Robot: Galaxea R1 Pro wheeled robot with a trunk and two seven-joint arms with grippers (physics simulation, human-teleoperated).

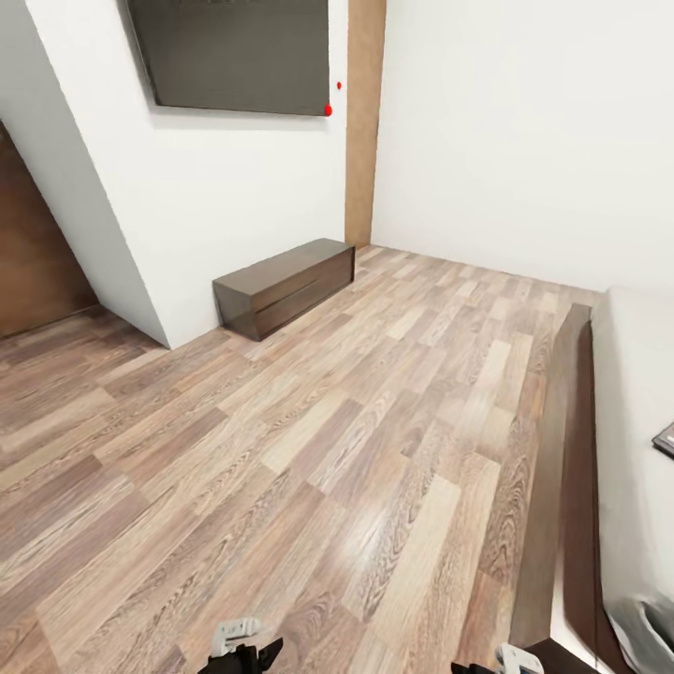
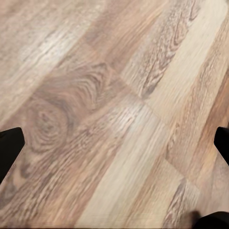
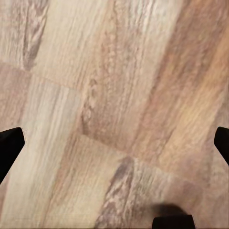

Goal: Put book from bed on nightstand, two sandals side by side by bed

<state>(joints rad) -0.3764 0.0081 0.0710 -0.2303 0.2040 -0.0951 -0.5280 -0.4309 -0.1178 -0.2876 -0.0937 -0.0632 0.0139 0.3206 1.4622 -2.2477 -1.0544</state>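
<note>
The bed runs along the right edge of the head view, with its light-grey mattress (image 1: 637,393) and dark brown frame (image 1: 571,449). A dark flat corner of the book (image 1: 666,439) lies on the mattress, cut off by the picture's edge. My left gripper (image 1: 245,651) and right gripper (image 1: 496,663) peek in at the bottom, low over the wood-plank floor. In each wrist view the gripper (image 2: 114,143) (image 3: 114,143) is open, its dark fingertips (image 2: 9,148) (image 3: 9,148) far apart with only bare floor planks between them. The sandals and the nightstand are out of view.
A long low dark TV bench (image 1: 285,285) stands against the white wall under a dark wall screen (image 1: 234,51). A brown wooden strip (image 1: 363,122) runs up the corner, and a brown door panel (image 1: 33,253) is at far left. Open floor (image 1: 356,440) lies between the bench and the bed.
</note>
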